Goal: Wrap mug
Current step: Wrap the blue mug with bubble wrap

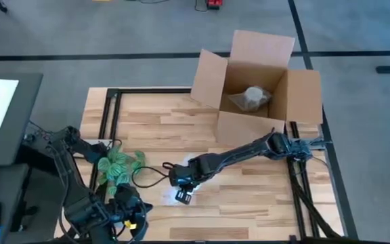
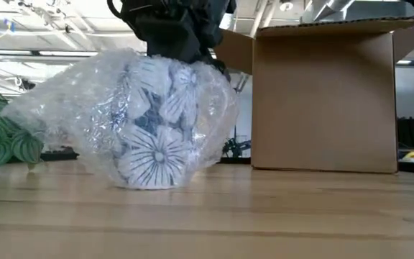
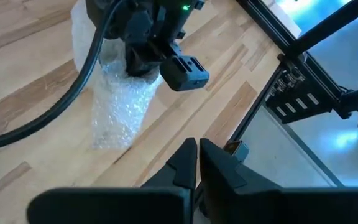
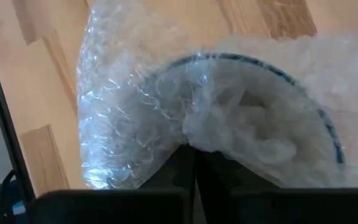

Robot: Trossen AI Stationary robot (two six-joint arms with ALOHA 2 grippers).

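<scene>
Where the right gripper reaches down near the table's front edge, roughly midway along it, the mug stands directly beneath it — a white mug patterned with dark-lined flowers, upright on the wood and swathed in bubble wrap. Seen from table height, the dark gripper comes in from above and meets the top of the bundle, the wrap bunched up against it. From that arm's own wrist view, the fingers lie pressed together with a fold of bubble wrap pinched between them, and the mug's dark-edged rim curves just beyond them under the plastic; so the claw is closed on the wrap at the mug's mouth, not on the mug's body. Loose wrap trails out to one side of the mug along the boards.

Over by the table's front left corner, the left gripper waits off the bundle, its fingers drawn together on nothing. A green patterned plant lies near the left edge, well apart from the mug. An open cardboard box stands at the far right corner, with another wrapped item inside.
</scene>
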